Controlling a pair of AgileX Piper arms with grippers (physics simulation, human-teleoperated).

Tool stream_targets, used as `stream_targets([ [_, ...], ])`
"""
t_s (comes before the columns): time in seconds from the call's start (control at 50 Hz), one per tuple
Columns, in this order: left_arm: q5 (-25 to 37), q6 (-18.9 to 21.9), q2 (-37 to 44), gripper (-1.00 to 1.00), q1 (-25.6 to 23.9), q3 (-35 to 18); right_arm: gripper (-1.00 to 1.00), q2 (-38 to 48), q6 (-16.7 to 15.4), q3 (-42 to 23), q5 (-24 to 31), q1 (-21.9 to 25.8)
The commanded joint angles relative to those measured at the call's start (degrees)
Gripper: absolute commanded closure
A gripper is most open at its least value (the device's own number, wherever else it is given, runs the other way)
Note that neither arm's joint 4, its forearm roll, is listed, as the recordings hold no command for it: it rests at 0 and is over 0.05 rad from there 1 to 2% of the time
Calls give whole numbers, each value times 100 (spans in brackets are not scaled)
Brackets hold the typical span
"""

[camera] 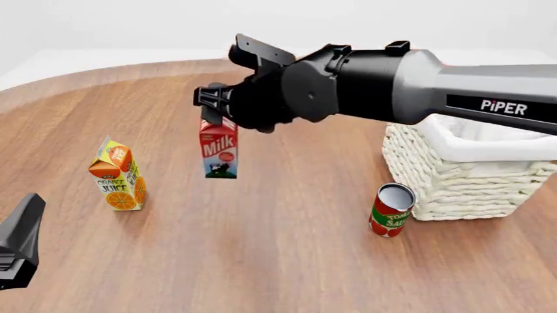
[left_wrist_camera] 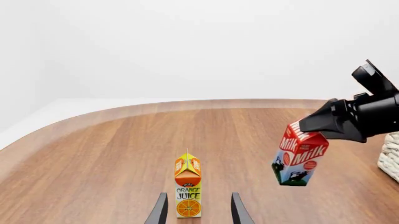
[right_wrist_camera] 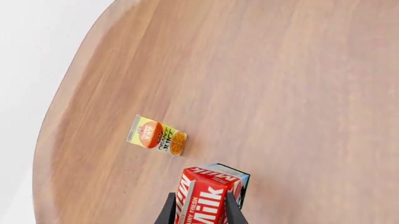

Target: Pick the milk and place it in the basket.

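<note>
The right fingers [right_wrist_camera: 232,211] are closing on the red gable top of the milk carton [camera: 218,150], one on each side of its ridge, and the right gripper [camera: 211,104] is holding the carton clear of the wooden surface [camera: 278,248]. The carton is hanging slightly tilted, its cow picture facing the front camera, with its shadowed underside free of the wood.

The left fingers [left_wrist_camera: 160,211] are standing apart with nothing between them; the left gripper [left_wrist_camera: 198,212] is sitting low at the near left edge of the surface, pointing toward the orange juice carton [camera: 115,174], which is standing upright ahead of it without touching.

The juice carton is standing to the left of the raised milk, well apart from it. To the right, the wicker basket [camera: 435,176] with its white cloth lining is resting on the surface, partly under the right arm. A tomato can [camera: 391,209] is standing just beside the basket's near left corner.
</note>
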Motion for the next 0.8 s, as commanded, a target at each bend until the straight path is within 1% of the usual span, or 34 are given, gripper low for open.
stream_targets([
  [0.02, 0, 0, 0, -100, 0, 0, 100, -560, 41, 70, 102, -98],
  [0.44, 0, 0, 0, -100, 0, 0, 100, -1187, 18, 332, 285, -406],
  [0.62, 0, 0, 0, -100, 0, 0, 100, -1334, -29, 317, 376, -555],
  [0.8, 0, 0, 0, -100, 0, 0, 100, -1570, -94, 375, 459, -836],
])
